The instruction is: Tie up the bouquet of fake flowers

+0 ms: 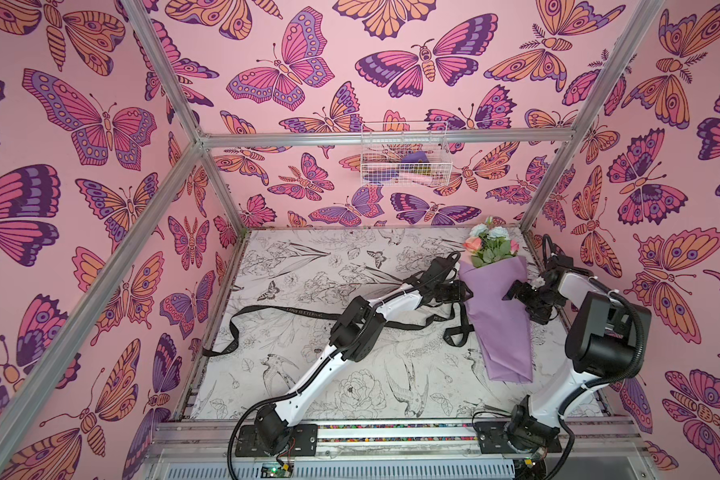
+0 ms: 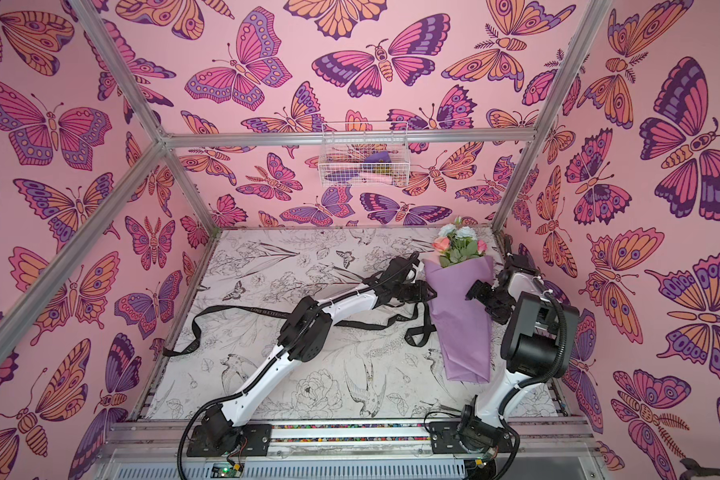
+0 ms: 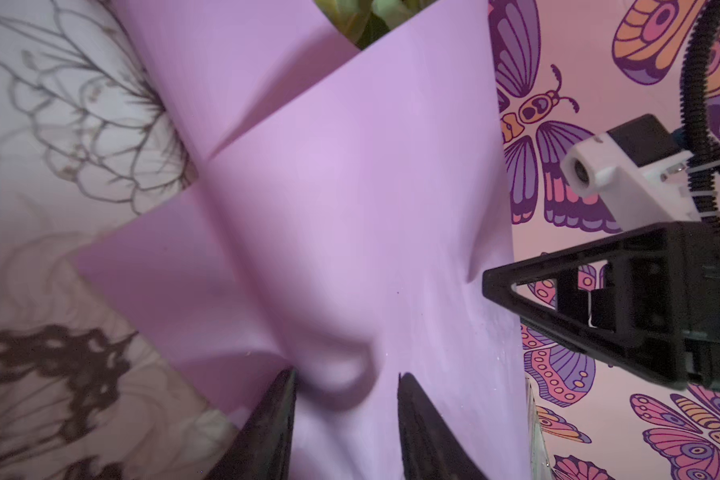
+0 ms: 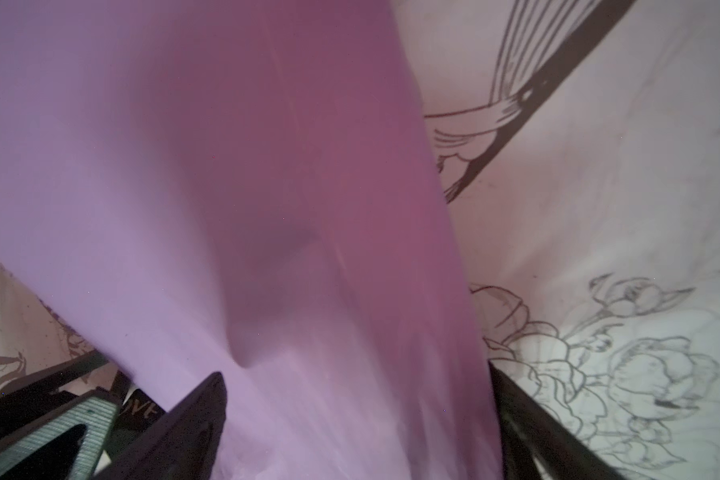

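Observation:
The bouquet of fake flowers [image 1: 499, 316] [image 2: 462, 324] lies at the right of the table, rolled in lilac paper, with its pink and pale blue blooms [image 1: 489, 243] toward the back wall. My left gripper [image 1: 466, 291] [image 3: 346, 376] is at the wrap's left side, and its jaws are part open around a puckered fold of the lilac paper [image 3: 350, 187]. My right gripper [image 1: 524, 305] [image 4: 356, 374] stands wide open astride the wrap [image 4: 184, 208] from the right. One of its fingertips [image 3: 493, 277] dents the paper's edge.
A long black ribbon [image 1: 283, 313] [image 2: 242, 309] with pale lettering trails across the printed table cover from the left edge to beside the bouquet's left side. A white wire basket [image 1: 404, 153] hangs on the back wall. The right wall is close behind the right arm.

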### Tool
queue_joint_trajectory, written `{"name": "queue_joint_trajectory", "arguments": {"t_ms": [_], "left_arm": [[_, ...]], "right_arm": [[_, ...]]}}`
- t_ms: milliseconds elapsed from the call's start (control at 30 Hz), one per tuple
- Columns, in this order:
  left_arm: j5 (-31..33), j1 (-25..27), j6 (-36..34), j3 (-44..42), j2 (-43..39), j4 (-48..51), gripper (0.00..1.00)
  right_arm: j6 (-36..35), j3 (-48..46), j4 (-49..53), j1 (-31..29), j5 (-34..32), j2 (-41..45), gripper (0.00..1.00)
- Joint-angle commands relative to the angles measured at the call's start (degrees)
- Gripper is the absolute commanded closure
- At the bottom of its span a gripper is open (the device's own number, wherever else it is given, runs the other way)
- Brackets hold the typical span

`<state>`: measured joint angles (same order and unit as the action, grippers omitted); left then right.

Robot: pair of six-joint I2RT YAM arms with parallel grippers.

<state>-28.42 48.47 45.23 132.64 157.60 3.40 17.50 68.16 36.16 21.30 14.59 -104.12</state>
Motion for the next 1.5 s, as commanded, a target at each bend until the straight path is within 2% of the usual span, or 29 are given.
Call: {"name": "queue_joint_trajectory", "arguments": {"t_ms": [0,267,600,767,833,933,967,1100,1133,1200,1333,1400,1467], "left_arm": [[-0.9,0.8,-0.4,1.0,3.4,5.7,0.57],[-1.4,1.4,-0.1,2.6,4.7,6.6,0.62],[-2.4,2.0,1.7,5.4,7.6,7.5,0.72],[-3.7,2.1,2.7,5.7,7.5,7.7,0.69],[-3.7,2.1,2.8,5.1,6.7,7.9,0.64],[-3.0,2.1,2.4,4.1,4.7,8.0,0.61],[-2.9,2.0,2.2,3.9,4.0,8.1,0.61],[-1.9,1.6,1.2,2.0,0.4,8.6,0.54],[-1.5,1.5,0.8,0.9,-0.8,8.6,0.52],[0.1,1.2,-0.8,-2.7,-4.1,8.6,0.48],[3.8,0.8,-4.9,-10.6,-10.9,8.6,0.46],[5.1,0.7,-6.1,-13.4,-13.2,8.6,0.47],[4.9,0.8,-6.5,-14.3,-13.8,8.6,0.49]], "right_arm": [[-2.8,1.4,1.9,-1.9,1.7,-1.9,0.02],[-5.7,2.1,2.9,-7.3,0.7,-3.2,0.01],[-7.0,1.7,2.9,-10.7,-0.1,-5.1,0.01],[-5.3,1.6,2.1,-11.8,-1.8,-6.8,0.00],[-5.6,1.9,2.4,-12.0,-2.7,-7.5,0.04],[-5.6,2.4,3.6,-13.0,-6.6,-7.8,0.08],[-5.5,3.0,4.4,-13.3,-7.9,-8.0,0.13],[-4.3,5.0,7.1,-14.4,-14.5,-9.8,0.59],[-3.7,5.2,7.3,-14.4,-15.9,-10.0,0.65],[-3.0,5.6,7.7,-14.4,-19.0,-10.6,0.74],[-2.9,5.5,7.6,-14.3,-19.9,-9.7,0.94],[-2.7,5.1,7.3,-14.4,-19.4,-8.3,0.99],[-2.4,4.7,7.2,-14.4,-19.1,-6.6,1.00]]}}
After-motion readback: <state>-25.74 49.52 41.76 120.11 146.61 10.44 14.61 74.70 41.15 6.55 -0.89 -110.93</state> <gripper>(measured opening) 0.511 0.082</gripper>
